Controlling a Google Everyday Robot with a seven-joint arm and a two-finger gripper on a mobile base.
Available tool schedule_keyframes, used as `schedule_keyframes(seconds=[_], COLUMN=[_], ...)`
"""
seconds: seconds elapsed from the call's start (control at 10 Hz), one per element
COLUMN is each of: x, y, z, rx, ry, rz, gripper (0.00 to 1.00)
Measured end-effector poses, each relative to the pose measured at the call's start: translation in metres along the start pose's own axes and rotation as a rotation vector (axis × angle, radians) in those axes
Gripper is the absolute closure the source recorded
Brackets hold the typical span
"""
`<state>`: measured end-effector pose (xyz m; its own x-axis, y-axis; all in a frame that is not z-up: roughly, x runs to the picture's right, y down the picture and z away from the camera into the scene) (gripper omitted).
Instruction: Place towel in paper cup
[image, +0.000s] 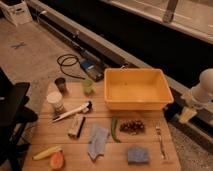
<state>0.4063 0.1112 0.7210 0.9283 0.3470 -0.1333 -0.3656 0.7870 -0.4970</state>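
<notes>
The hand (187, 114) hangs open and empty off the right edge of the surface (45, 136), beyond the yellow bin (135, 105), while the towel (97, 141) lies crumpled near the front edge, well apart from the paper cup (55, 101) standing by the left edge.

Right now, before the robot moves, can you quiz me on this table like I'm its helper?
1. True or false: the towel is already in the cup.
2. Where is the tool? A: over the towel. B: past the right edge of the table. C: over the cup.
3. Fill in: seen from the camera, the sponge lies to the ___ of the towel.

Key: 1 false, the towel lies flat on the table. 2 B. 3 right.
</notes>
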Motion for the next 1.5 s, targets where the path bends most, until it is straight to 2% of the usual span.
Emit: schedule_keyframes(seconds=[0.2,0.4,0.7,1.1,1.3,1.5], x=[-0.003,-0.028,-0.096,-0.185,-0.202,-0.201], y=[0.000,0.005,0.037,0.087,0.101,0.100], z=[-0.004,-0.008,-0.014,-0.016,-0.016,-0.016], rx=[0.011,0.026,0.051,0.057,0.058,0.060], ry=[0.012,0.020,0.014,-0.017,-0.019,-0.017], rz=[-0.030,-0.134,-0.336,-0.591,-0.649,-0.663], gripper=[0.20,0.20,0.20,0.20,0.20,0.20])
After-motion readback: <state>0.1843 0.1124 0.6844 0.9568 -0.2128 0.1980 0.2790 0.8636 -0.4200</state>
